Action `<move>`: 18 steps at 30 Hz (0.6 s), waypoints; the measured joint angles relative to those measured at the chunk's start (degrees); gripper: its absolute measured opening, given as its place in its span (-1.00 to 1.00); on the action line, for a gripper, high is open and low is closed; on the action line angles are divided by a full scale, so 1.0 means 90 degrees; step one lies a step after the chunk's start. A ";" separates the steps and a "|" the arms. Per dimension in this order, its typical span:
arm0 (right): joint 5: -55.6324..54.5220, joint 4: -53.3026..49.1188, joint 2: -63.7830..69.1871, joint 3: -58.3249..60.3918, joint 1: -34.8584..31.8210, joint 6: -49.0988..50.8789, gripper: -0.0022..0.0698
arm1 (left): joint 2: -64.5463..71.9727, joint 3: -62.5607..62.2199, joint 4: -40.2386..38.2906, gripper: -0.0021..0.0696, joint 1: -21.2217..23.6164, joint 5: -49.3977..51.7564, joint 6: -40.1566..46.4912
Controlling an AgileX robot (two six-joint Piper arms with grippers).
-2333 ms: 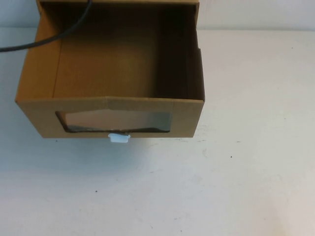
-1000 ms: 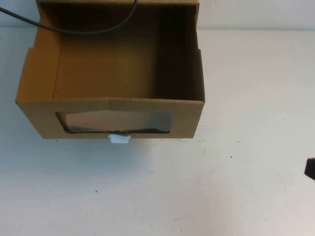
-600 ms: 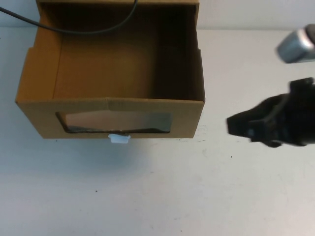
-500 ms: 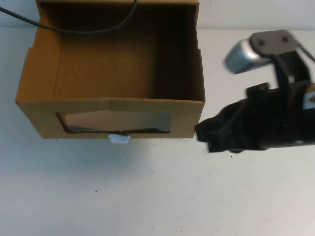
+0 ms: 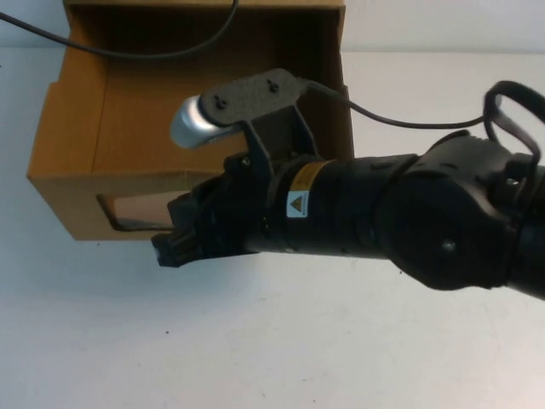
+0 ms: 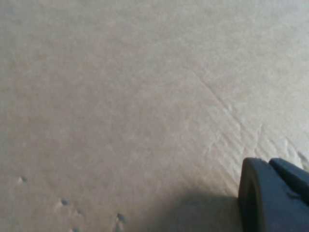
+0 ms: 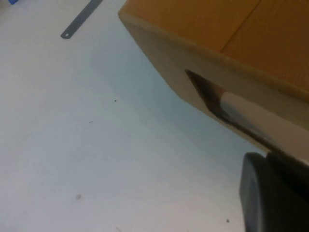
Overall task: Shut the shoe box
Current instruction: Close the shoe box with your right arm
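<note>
The brown cardboard shoe box (image 5: 64, 128) stands at the far left of the white table with its drawer pulled out and its inside bare. Part of the front window (image 5: 123, 213) shows; the white pull tab is hidden behind my right arm. My right gripper (image 5: 170, 245) reaches in from the right and sits low against the drawer's front, just below the window. The right wrist view shows the box corner (image 7: 207, 29), the window (image 7: 251, 118) and the right gripper (image 7: 273, 193) close to it. My left gripper (image 6: 270, 193) is out of the high view, right above plain cardboard (image 6: 120, 96).
A black cable (image 5: 128, 53) hangs across the back of the open drawer. My right arm (image 5: 443, 221) with its camera mount (image 5: 247, 98) covers the box's right half. A thin metal strip (image 7: 79, 20) lies on the white table (image 5: 255, 349) beyond the box.
My right arm has swept in from the right edge and moved left along the box's front, now covering the tab and most of the window. The box has not moved.
</note>
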 joint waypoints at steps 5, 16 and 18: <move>-0.0188 -0.0102 0.0493 -0.0356 0.0000 0.0010 -0.97 | 0.0000 0.0000 0.0000 -0.95 0.0000 0.0000 -0.0028; -0.0189 -0.0104 0.1008 -0.0983 -0.0180 0.0148 -0.97 | 0.0000 0.0000 0.0062 -0.95 0.0000 -0.0034 -0.0039; -0.0189 -0.0104 0.1034 -0.0997 -0.0246 0.0163 -0.97 | 0.0000 0.0000 0.0062 -0.95 0.0000 -0.0034 -0.0039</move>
